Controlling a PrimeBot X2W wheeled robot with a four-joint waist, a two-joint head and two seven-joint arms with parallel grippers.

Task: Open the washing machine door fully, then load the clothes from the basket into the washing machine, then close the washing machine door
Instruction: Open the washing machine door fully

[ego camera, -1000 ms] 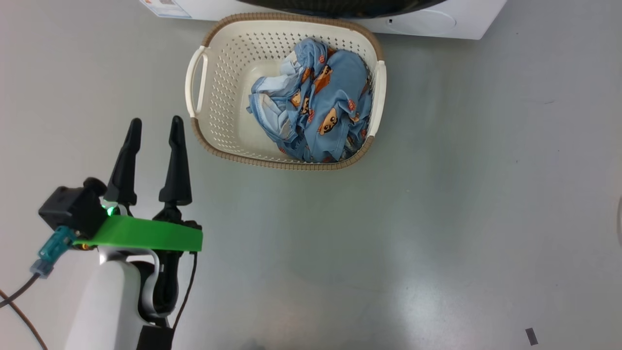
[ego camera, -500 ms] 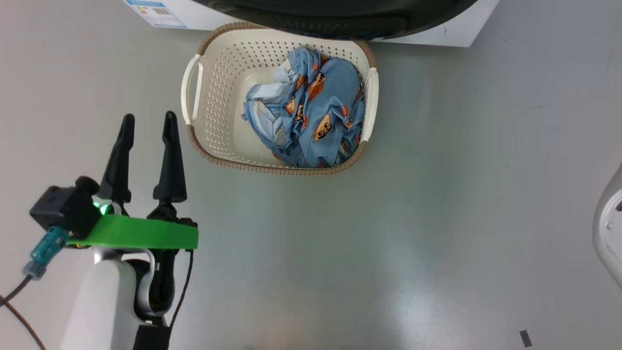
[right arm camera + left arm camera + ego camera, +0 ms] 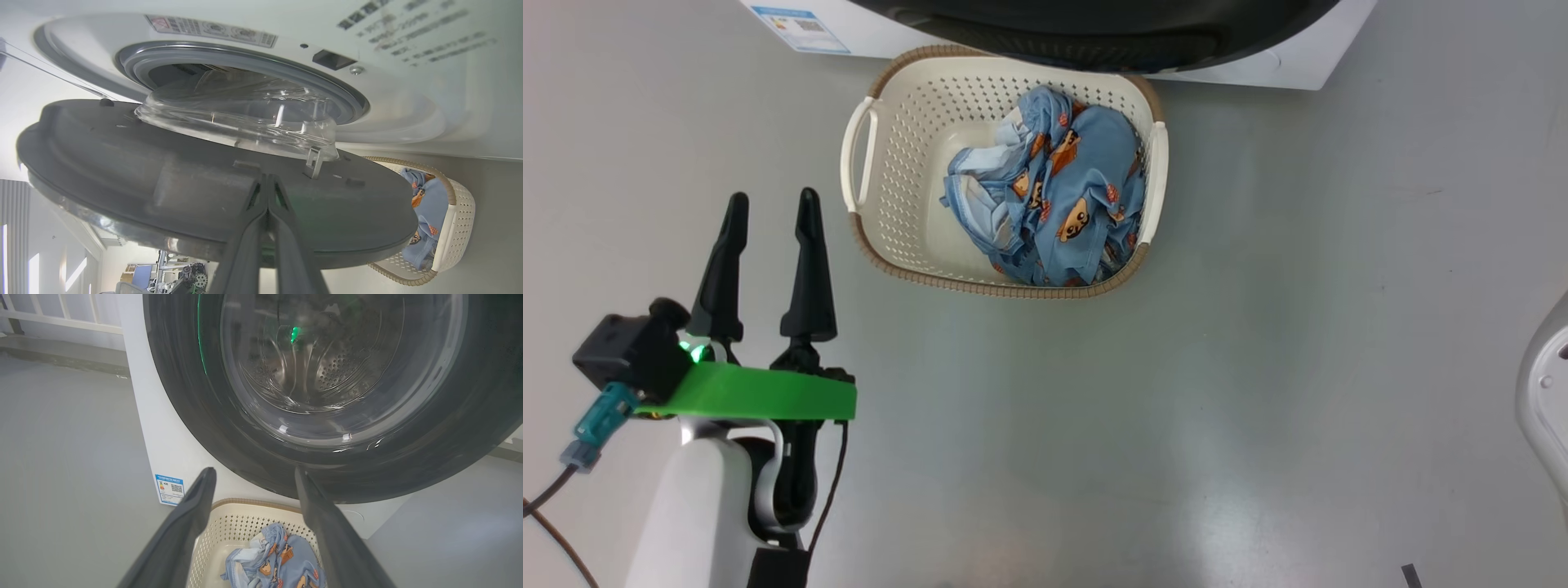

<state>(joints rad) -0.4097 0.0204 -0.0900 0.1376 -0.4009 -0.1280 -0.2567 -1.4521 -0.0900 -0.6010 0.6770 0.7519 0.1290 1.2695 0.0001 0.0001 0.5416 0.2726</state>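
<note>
Likely a test lab or workshop hall.
A washing machine (image 3: 171,449) stands on bare grey floor (image 3: 1258,367); equipment racks (image 3: 173,271) sit near tall windows (image 3: 33,271).

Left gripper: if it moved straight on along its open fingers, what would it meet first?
Probably the washing machine door, on the lower part of its glossy black outer face. The left gripper points above the basket; depth is hard to judge.

Door (image 3: 122,163) partly across drum opening (image 3: 179,71)
</note>
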